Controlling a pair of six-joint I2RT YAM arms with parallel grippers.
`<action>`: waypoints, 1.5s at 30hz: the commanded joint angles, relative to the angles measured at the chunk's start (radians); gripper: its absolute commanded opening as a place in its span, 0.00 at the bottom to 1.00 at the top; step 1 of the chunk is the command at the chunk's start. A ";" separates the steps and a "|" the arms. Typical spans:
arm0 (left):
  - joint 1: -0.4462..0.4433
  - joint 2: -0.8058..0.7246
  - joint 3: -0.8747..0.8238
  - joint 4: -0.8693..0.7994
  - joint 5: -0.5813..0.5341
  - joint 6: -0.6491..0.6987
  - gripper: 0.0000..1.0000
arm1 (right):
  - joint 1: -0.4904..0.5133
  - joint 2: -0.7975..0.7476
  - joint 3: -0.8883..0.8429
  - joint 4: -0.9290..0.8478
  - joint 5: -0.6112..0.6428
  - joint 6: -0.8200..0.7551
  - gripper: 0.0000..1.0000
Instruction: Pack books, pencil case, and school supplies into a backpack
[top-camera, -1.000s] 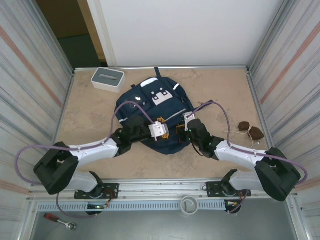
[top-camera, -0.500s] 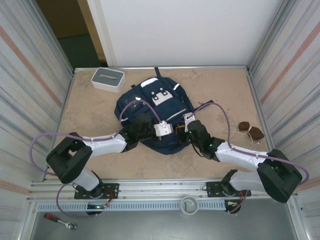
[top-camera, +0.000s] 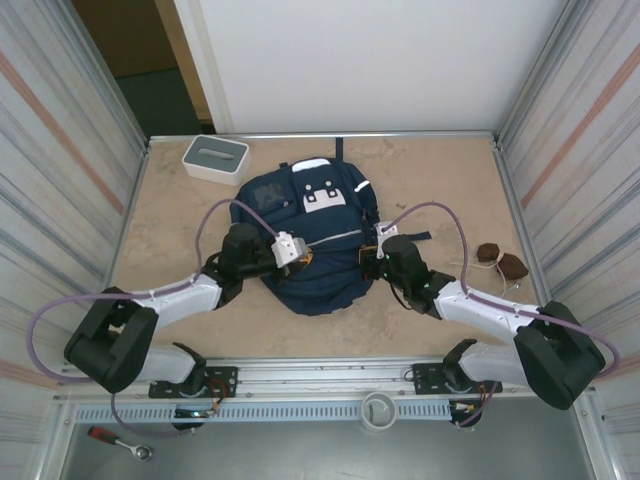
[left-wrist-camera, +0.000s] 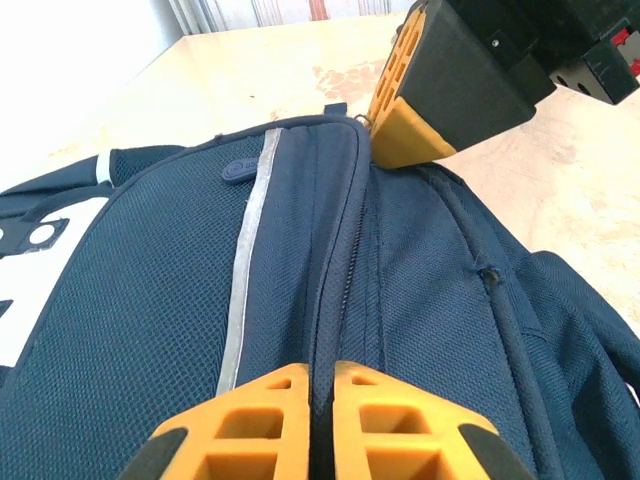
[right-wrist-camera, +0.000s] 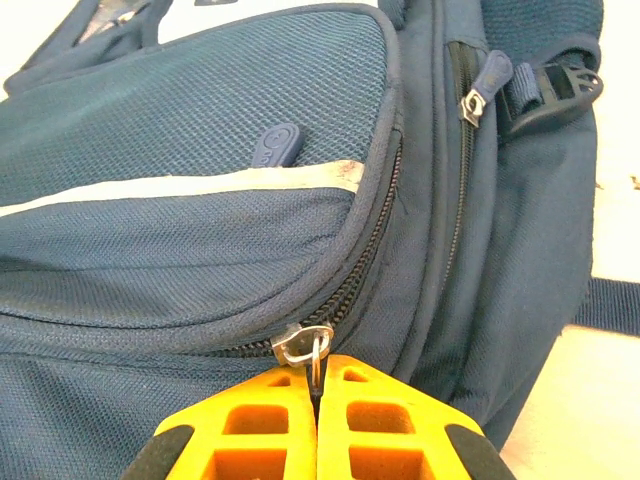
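Observation:
The navy backpack (top-camera: 318, 245) lies flat in the middle of the table, its white patches toward the far side. My left gripper (top-camera: 301, 257) is at its left flank, shut on a ridge of fabric (left-wrist-camera: 322, 350) beside a closed zipper line, its point (left-wrist-camera: 320, 375) right on the seam. My right gripper (top-camera: 371, 262) is at the right flank, shut on the metal ring of a zipper pull (right-wrist-camera: 318, 352); the slider (right-wrist-camera: 298, 344) sits just ahead of the fingertips (right-wrist-camera: 316, 378). In the left wrist view the right gripper (left-wrist-camera: 418, 135) touches the bag's far edge. The books, pencil case and school supplies are out of view.
A white box with a grey top (top-camera: 215, 157) stands at the far left corner. Two brown lumps (top-camera: 500, 262) lie near the right wall. Corrugated walls enclose the table on both sides. A wrench (top-camera: 118, 440) rests below the front rail.
My left gripper closed on the bag's fabric and drew back to the left. The backpack swung and spread out flatter between the two grippers. The right gripper stayed shut.

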 joint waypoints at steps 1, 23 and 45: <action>0.033 -0.041 0.016 0.048 0.016 -0.046 0.26 | 0.001 -0.021 0.001 -0.021 0.035 -0.003 0.00; -0.216 0.148 0.259 -0.208 -0.174 0.179 0.49 | 0.110 -0.080 -0.010 0.038 0.023 0.025 0.00; -0.067 0.017 0.192 -0.220 0.262 0.098 0.00 | -0.212 -0.073 0.014 -0.132 -0.223 0.002 0.00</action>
